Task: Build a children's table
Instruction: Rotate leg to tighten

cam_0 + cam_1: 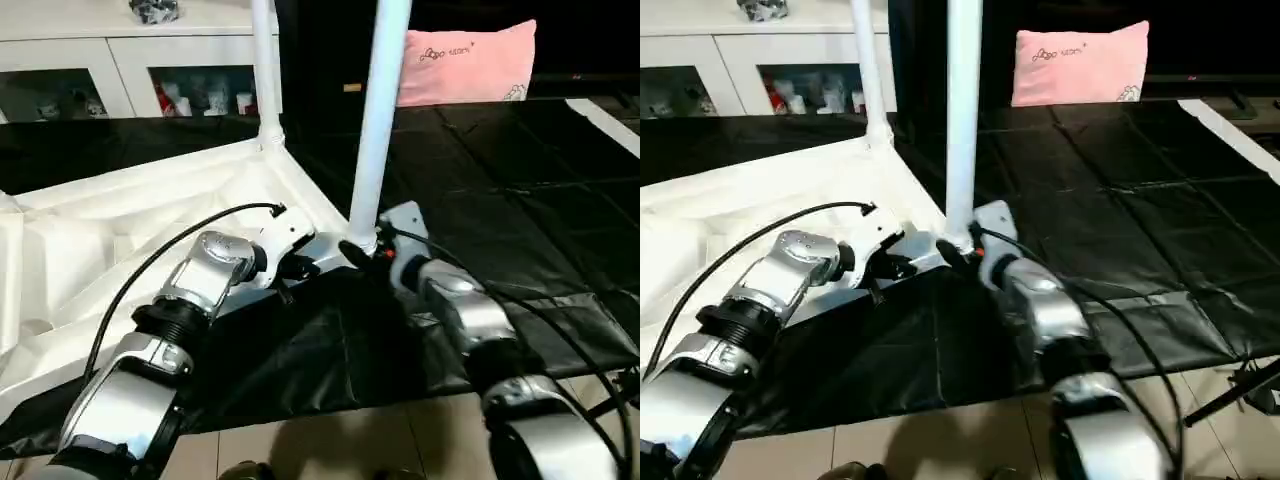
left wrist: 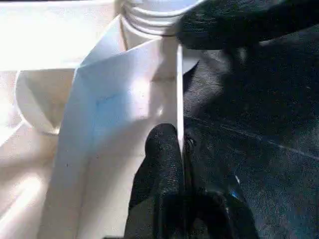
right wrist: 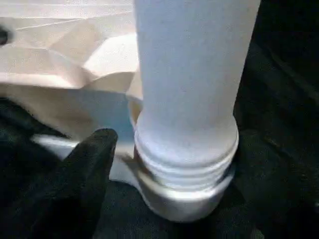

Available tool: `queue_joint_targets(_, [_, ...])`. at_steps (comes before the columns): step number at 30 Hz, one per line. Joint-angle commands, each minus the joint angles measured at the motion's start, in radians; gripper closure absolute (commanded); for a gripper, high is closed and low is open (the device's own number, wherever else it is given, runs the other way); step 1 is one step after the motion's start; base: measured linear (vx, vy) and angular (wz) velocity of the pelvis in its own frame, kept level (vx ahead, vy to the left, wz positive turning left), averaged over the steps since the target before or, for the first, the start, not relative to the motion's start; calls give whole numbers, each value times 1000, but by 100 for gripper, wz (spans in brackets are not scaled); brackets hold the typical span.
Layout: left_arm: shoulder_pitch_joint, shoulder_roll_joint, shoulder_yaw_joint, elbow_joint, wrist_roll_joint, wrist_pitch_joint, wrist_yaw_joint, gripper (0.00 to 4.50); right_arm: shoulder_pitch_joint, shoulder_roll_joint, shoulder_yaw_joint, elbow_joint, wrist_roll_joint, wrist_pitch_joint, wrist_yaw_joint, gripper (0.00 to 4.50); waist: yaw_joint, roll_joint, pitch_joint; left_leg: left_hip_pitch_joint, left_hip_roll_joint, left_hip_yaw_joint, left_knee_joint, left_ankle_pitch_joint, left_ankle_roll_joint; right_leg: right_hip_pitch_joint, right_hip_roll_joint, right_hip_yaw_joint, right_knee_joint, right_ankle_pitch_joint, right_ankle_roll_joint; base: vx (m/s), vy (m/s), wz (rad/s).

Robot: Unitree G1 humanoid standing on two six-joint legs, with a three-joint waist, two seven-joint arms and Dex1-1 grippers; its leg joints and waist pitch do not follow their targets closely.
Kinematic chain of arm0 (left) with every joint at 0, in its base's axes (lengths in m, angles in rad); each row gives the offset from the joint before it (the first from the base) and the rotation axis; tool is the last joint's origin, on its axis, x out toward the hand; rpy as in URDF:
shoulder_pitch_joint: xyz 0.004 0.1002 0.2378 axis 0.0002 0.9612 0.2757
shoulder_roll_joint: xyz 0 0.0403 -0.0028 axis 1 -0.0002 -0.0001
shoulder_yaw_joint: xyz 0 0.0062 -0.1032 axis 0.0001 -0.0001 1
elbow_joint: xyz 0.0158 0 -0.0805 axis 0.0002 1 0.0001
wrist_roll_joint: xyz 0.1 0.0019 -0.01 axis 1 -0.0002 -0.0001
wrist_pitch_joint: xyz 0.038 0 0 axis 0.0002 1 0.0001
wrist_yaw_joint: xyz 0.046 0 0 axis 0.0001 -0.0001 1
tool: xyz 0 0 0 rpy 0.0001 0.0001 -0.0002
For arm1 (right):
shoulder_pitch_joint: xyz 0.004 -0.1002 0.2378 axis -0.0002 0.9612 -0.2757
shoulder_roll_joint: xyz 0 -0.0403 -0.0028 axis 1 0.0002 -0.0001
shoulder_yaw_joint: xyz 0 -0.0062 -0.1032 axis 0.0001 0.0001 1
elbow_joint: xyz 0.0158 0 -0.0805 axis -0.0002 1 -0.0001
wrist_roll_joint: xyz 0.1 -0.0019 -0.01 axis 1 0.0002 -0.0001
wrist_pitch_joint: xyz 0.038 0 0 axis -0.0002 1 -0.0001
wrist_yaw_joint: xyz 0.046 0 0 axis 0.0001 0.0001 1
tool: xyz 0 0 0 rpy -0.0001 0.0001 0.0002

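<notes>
The white plastic rectangular tabletop [image 1: 150,215] lies upside down across the left half of the head view, ribbed underside up, resting on a black crinkled plastic sheet [image 1: 520,200] that covers the work table out to the right edge. Two long white tapered tube legs stand upright in its round corner sockets: the near leg [image 1: 378,120] rises in the centre of the frame and runs out of the top edge, and the far leg [image 1: 265,70] stands behind it, up toward the top left of centre. Down at the near corner, the left gripper [image 2: 180,154] has its two black fingers pressed together on the thin white rim of the tabletop, one finger on either side of that edge, just short of the socket. The right gripper [image 1: 362,250] sits at the foot of the near leg, right beside the threaded collar where the tube meets the socket; one black finger [image 3: 87,169] shows just beside the collar with a gap to the tube, and its fingers are spread. Both silver forearms reach in from the bottom of the picture. Behind, a white glass-door cabinet [image 1: 120,60] fills the upper left, and a pink pillow [image 1: 465,60] leans at the upper right.
</notes>
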Motion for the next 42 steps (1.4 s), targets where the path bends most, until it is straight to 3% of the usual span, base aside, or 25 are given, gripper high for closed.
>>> queue_joint_targets(1, [-9, 21, -16, -31, -16, -87, -73, 450, 15, -20, 19, -48, 28, -27, 110, 15, 3, 11, -77, 50, 51, -41, -88, -442, -37, 26, -28, 10, -61, -211, -194, 0, 0, 0])
queue_joint_targets(4, [1, 44, -29, -30, -19, -127, -126, 450, 24, -52, 20, -73, 45, -24, 176, 4, 9, 11, -78, 46, 52, -36, -82, -379, -3, 30, -28, 8, -56, -183, -218, 0, 0, 0])
queue_joint_targets(9, [18, 102, -64, -31, -27, -198, -272, 450, 37, -139, 50, -124, 61, -23, 364, 1, 36, 16, -81, 50, 59, -27, -76, -299, 19, 32, -25, 0, -41, -92, -257, 0, 0, 0])
queue_joint_targets(13, [19, 141, -85, -15, -24, -272, -378, 450, 38, -203, 86, -156, 62, -39, 503, 1, 53, 16, -78, 55, 62, -27, -79, -333, -2, 31, -29, -1, -43, -139, -252, 0, 0, 0])
queue_joint_targets(19, [18, 166, -102, -28, -43, -293, -476, 450, 38, -245, 139, -187, 67, -24, 637, 1, 54, 12, -74, 57, 64, -31, -88, -416, -47, 28, -34, -1, -48, -242, -232, 0, 0, 0])
queue_joint_targets(24, [30, 182, -136, -68, -56, -306, -577, 450, 29, -252, 189, -188, 64, 0, 743, 1, 56, 11, -73, 57, 66, -32, -89, -419, -51, 25, -37, 1, -49, -258, -231, 0, 0, 0])
queue_joint_targets(31, [33, 184, -145, -81, -56, -317, -607, 450, 10, -242, 196, -165, 68, -5, 769, 66, 60, 12, -75, 58, 66, -32, -90, -414, -61, 25, -37, 0, -46, -245, -234, 0, 0, 0])
queue_joint_targets(42, [31, 186, -146, -77, -52, -320, -620, 450, 23, -249, 207, -183, 77, 23, 812, 166, 61, 14, -78, 57, 64, -30, -86, -381, -45, 29, -35, -2, -41, -195, -251, 0, 0, 0])
